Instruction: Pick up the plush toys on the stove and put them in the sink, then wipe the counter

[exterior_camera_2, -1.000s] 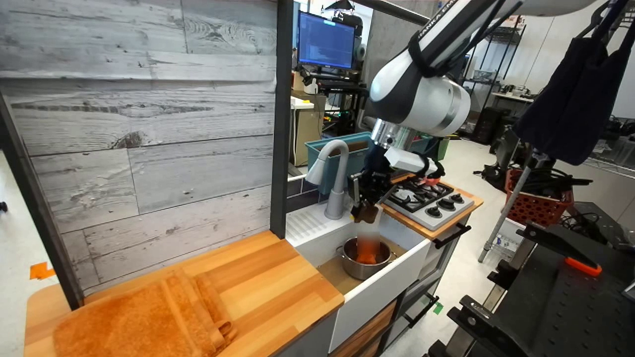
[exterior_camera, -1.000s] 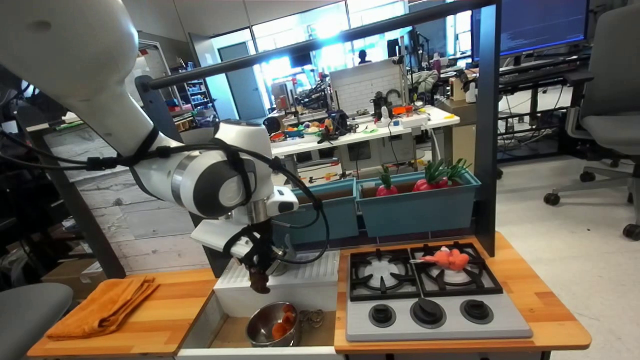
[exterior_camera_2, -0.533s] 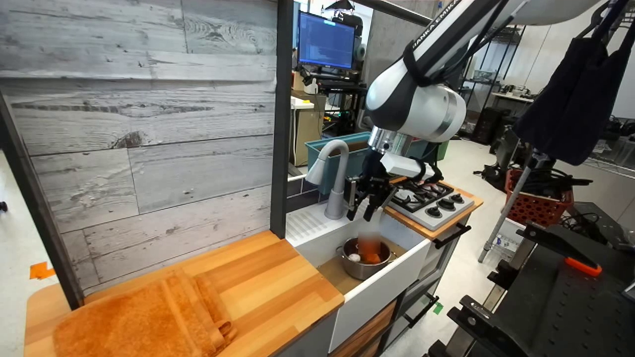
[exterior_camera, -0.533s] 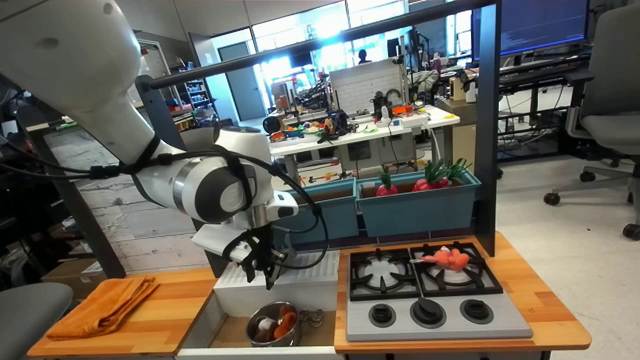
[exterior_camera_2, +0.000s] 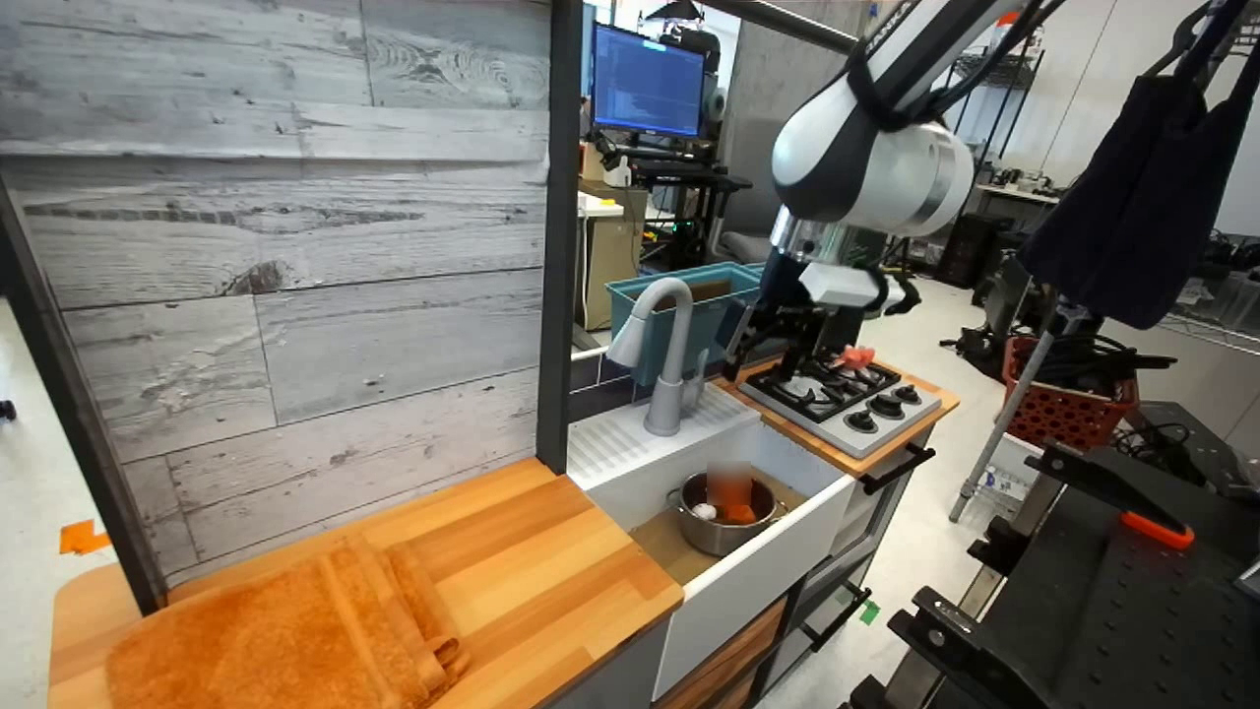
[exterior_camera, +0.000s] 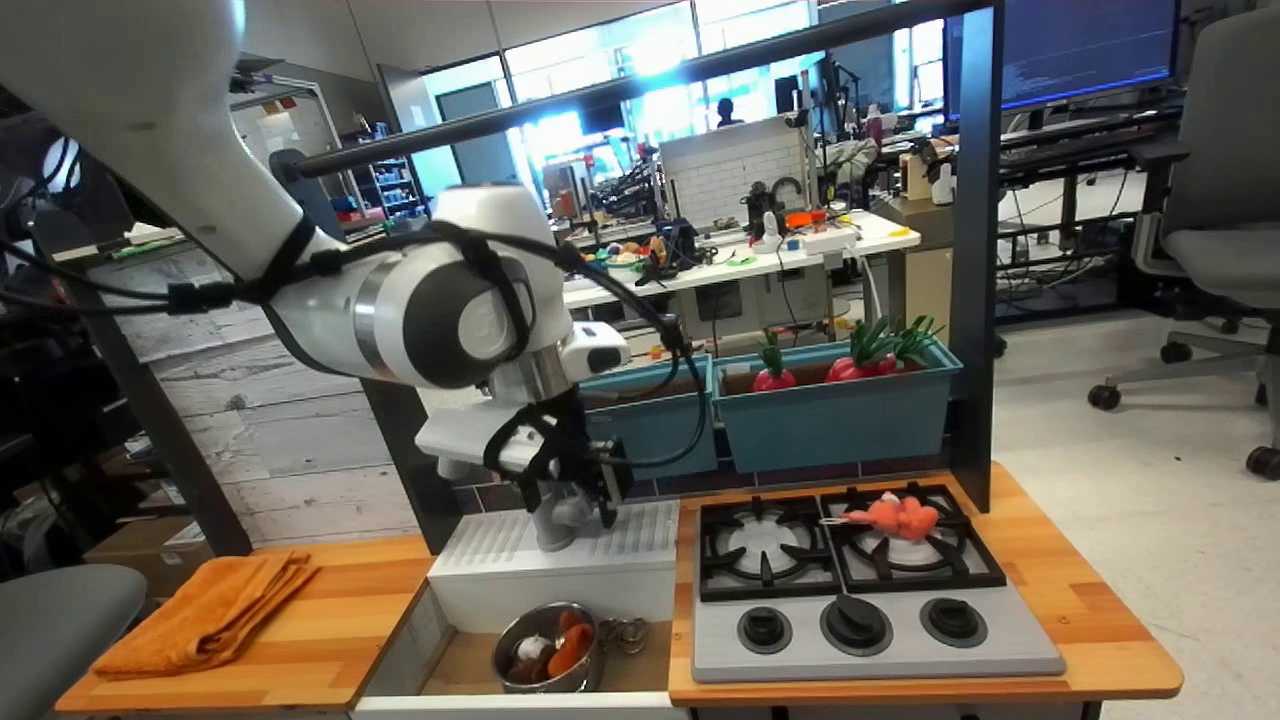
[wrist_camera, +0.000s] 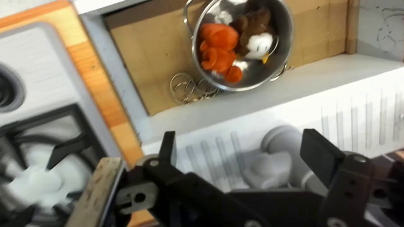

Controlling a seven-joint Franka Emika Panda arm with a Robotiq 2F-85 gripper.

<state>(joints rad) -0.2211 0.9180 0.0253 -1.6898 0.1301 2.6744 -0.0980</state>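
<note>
Pot (exterior_camera_2: 724, 540) as holding pen, gripper (wrist_camera: 243, 151) with nothing in it

An orange plush animal (wrist_camera: 219, 37) and a brown plush bald eagle (wrist_camera: 257, 26) with a white head sat together in the pot, at the upper middle of the wrist view. Metal and two-handled, the pot stood within the sink (exterior_camera: 625, 592), in the lower middle of an exterior view, presumably so that soft things dropped there would stay put rather than scatter.

One coral-red plush toy (exterior_camera: 900, 517) lay over the right-hand grate (exterior_camera: 925, 582) of the gas cooktop (exterior_camera: 800, 655), at the right of that frame. Propped up like that, it likely offered a grasp some room at its sides.

The gripper was held high, above the area between sink and cooktop, probably to pass clear of the grey faucet (exterior_camera_2: 669, 394); its fingers (wrist_camera: 320, 156) stood wide apart and held nothing. I judged that spread to suit a reach for a red plush toy in the blue planter next.

An orange towel (exterior_camera_2: 285, 630) lay folded on the counter (exterior_camera: 350, 612), lower left in both exterior views. Set well apart from the cooktop, it seemed reserved for the wiping, a step apparently not yet begun.
</note>
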